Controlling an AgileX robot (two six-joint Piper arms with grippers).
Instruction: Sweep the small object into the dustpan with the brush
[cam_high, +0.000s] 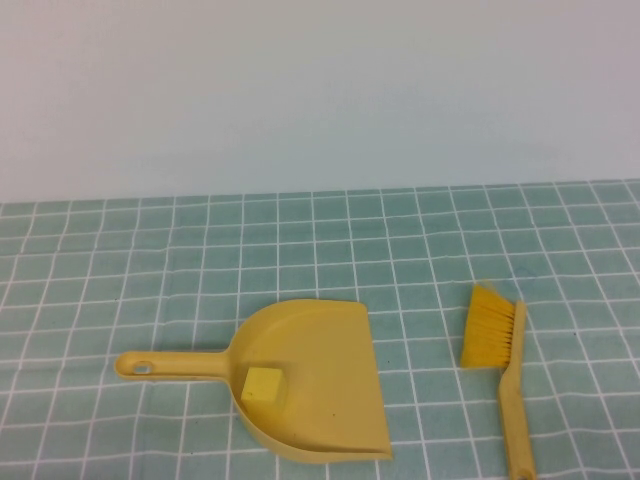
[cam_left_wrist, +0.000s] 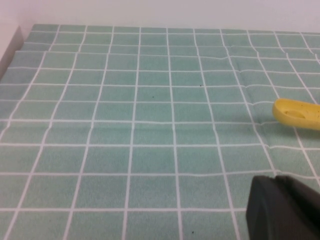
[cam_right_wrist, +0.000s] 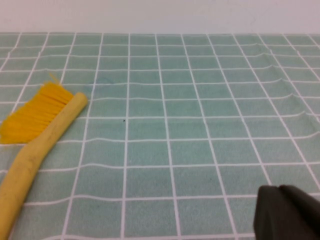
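Observation:
A yellow dustpan (cam_high: 330, 395) lies on the green checked cloth at the front middle, its handle pointing left. A small yellow cube (cam_high: 263, 385) sits inside the pan near the handle end. A yellow brush (cam_high: 512, 390) lies to the right of the pan, bristles (cam_high: 487, 330) towards the far side. Neither gripper shows in the high view. In the left wrist view the left gripper (cam_left_wrist: 276, 176) is shut and empty, with the tip of the pan's handle (cam_left_wrist: 297, 113) beyond it. In the right wrist view the right gripper (cam_right_wrist: 280, 187) is shut and empty, with the brush (cam_right_wrist: 40, 135) on the cloth to the left.
The green checked cloth (cam_high: 420, 250) covers the table up to a plain white wall (cam_high: 320, 90) at the back. The cloth is slightly wrinkled in both wrist views.

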